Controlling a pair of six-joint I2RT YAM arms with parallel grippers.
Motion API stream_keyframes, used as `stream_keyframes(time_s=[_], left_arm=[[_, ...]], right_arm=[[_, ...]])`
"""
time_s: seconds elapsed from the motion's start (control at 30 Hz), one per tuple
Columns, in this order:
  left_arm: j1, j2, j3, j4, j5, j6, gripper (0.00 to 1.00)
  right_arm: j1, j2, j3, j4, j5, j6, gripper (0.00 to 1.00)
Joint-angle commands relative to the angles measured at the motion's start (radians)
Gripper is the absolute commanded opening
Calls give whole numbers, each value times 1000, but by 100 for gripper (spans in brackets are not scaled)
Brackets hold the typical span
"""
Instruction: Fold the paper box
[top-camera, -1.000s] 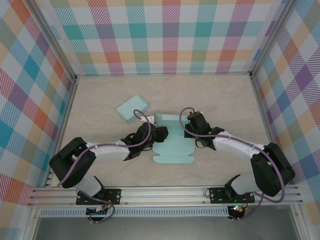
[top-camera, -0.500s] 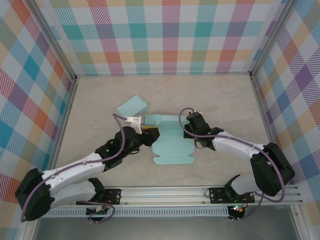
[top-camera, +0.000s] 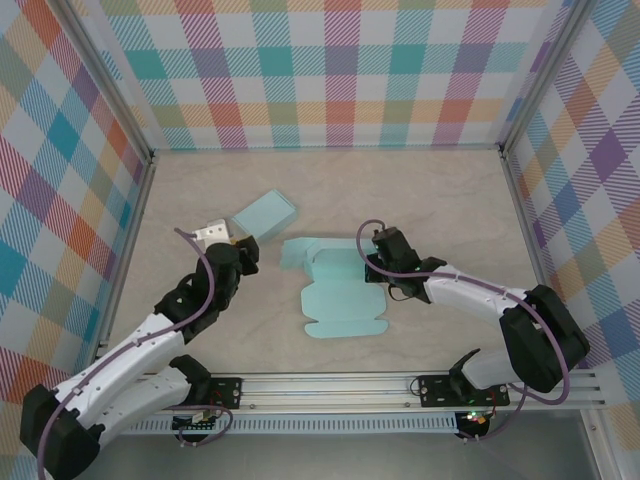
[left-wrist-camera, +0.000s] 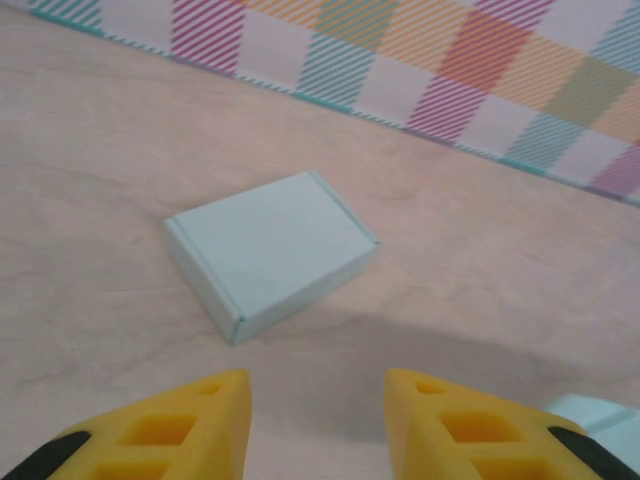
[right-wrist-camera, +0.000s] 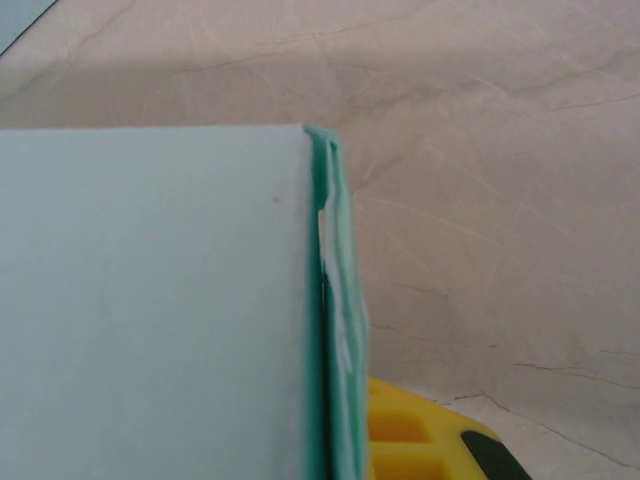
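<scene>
While left gripper (left-wrist-camera: 318, 392) gapes empty, right gripper (top-camera: 372, 263) pinches 1 flat box (top-camera: 343, 302); 1 folded box (top-camera: 265, 213) apart.

Left tool has room ahead; right tool is hemmed in by paper on one side.

Left gripper (left-wrist-camera: 318, 420), fingers apart with nothing between them: bare table (left-wrist-camera: 480, 290) ahead and to its right. A closed small box (left-wrist-camera: 268, 250) lies ahead, slightly left, apart from the fingertips. The plaid wall (left-wrist-camera: 400, 70) is well beyond. Right gripper (top-camera: 374, 265): the flat box sheet (right-wrist-camera: 150, 300) rises edge-on against its visible finger (right-wrist-camera: 410, 435), blocking its left. Bare table lies ahead and to its right.
</scene>
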Motion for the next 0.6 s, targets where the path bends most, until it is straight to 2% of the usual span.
stream_keyframes(time_s=[0.0,0.3,0.43,0.57], left_arm=[[50,62,-25,75,66,14,39],[57,305,-46,283,204,34,36],[57,363,-49,324,267,39,35],[47,382,-74,391,379,32,35]], right_arm=[[13,-10,-11,22,-29,-16,0],[16,13,1,13,-33,-17,0],[17,39,24,-8,-19,4,0],[17,77,60,-43,12,23,0]])
